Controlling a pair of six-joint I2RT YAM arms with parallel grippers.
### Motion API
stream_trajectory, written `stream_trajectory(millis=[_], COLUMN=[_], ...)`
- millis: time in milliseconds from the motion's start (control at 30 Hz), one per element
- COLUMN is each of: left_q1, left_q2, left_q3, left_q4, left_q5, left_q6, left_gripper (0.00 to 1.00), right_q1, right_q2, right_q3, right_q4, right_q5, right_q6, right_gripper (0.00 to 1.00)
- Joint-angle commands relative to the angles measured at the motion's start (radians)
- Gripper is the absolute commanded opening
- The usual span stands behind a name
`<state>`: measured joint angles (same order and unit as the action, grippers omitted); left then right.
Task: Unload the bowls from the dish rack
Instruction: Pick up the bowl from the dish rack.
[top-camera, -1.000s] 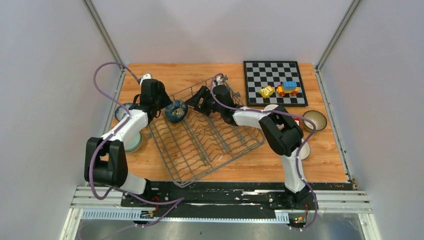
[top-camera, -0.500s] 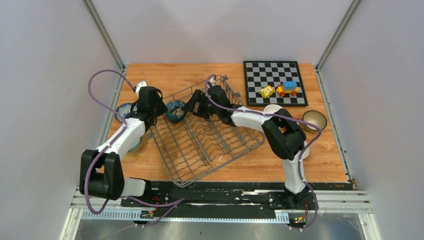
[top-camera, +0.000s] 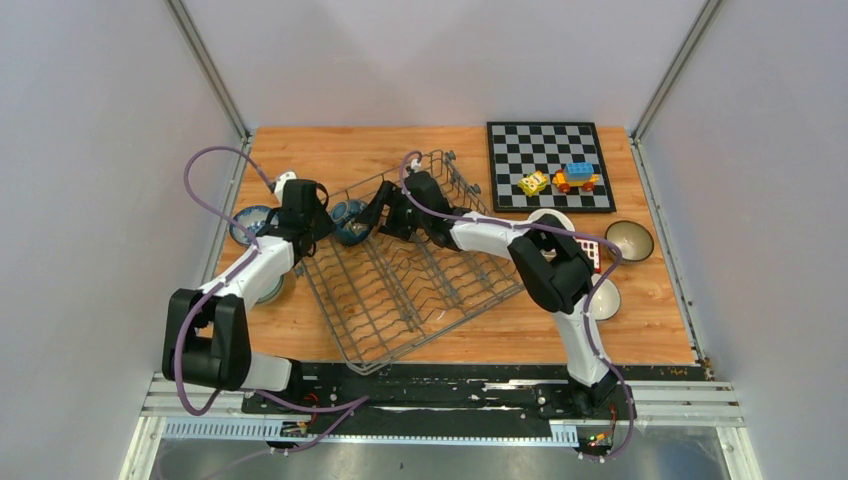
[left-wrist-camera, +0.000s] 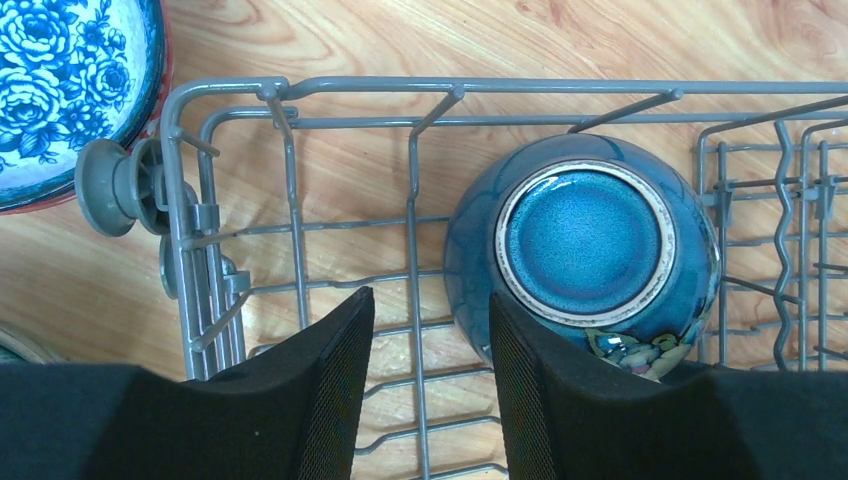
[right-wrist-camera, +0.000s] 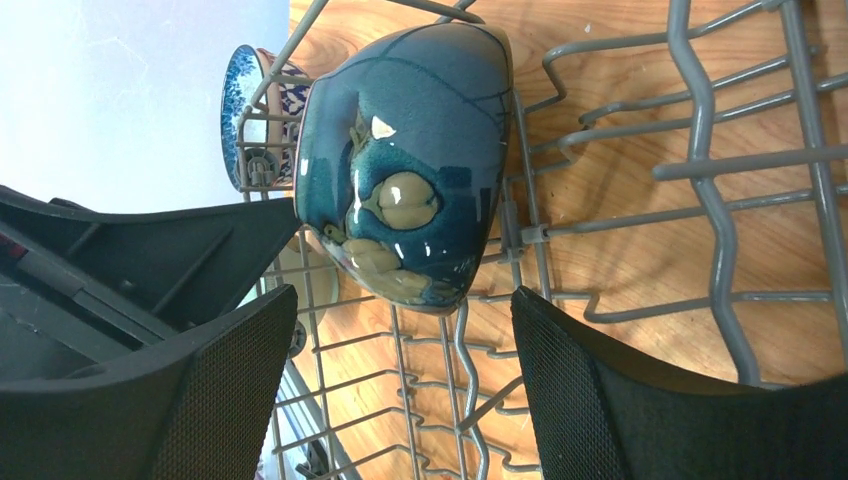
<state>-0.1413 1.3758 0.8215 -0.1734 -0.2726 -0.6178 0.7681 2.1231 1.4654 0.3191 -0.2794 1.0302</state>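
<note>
A dark teal bowl (top-camera: 349, 220) lies tipped in the far left corner of the grey wire dish rack (top-camera: 420, 290). In the left wrist view its foot ring faces me, bowl (left-wrist-camera: 585, 245). My left gripper (left-wrist-camera: 428, 325) is open over bare rack wires; its right finger (left-wrist-camera: 520, 370) rests against the bowl's side. My right gripper (right-wrist-camera: 400, 320) is open wide, the bowl (right-wrist-camera: 410, 170) just ahead of its fingertips. In the top view the left gripper (top-camera: 318, 222) and right gripper (top-camera: 376, 214) flank the bowl.
A blue-and-white bowl (top-camera: 247, 221) and a pale green bowl (top-camera: 268, 290) sit left of the rack. A cream bowl (top-camera: 548, 217), a beige-brown bowl (top-camera: 630, 240) and a white bowl (top-camera: 604, 299) sit right. The chessboard (top-camera: 545, 150) holds toy blocks (top-camera: 562, 180).
My right gripper has slid left along the rack's far edge toward the teal bowl and opened slightly. The left gripper has shifted a little; the bowl stays in the corner.
</note>
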Motion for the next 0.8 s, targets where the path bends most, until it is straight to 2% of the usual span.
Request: stream_trajectory(millis=[0,767], left_q1=[0.0,0.0], left_q2=[0.023,0.065], left_q3=[-0.013,-0.018], left_q4=[0.034,0.058], left_q5=[-0.017,-0.004], left_q6=[-0.012,-0.014], left_gripper=[0.48,0.46], right_q1=[0.01,0.009], right_q2=[0.044,0.114], right_q3=[0.052,0.07], right_q4=[-0.001,0.208], right_q5=[0.004,-0.066], right_q6=[0.025,0.083], right_gripper=[0.82,0.61])
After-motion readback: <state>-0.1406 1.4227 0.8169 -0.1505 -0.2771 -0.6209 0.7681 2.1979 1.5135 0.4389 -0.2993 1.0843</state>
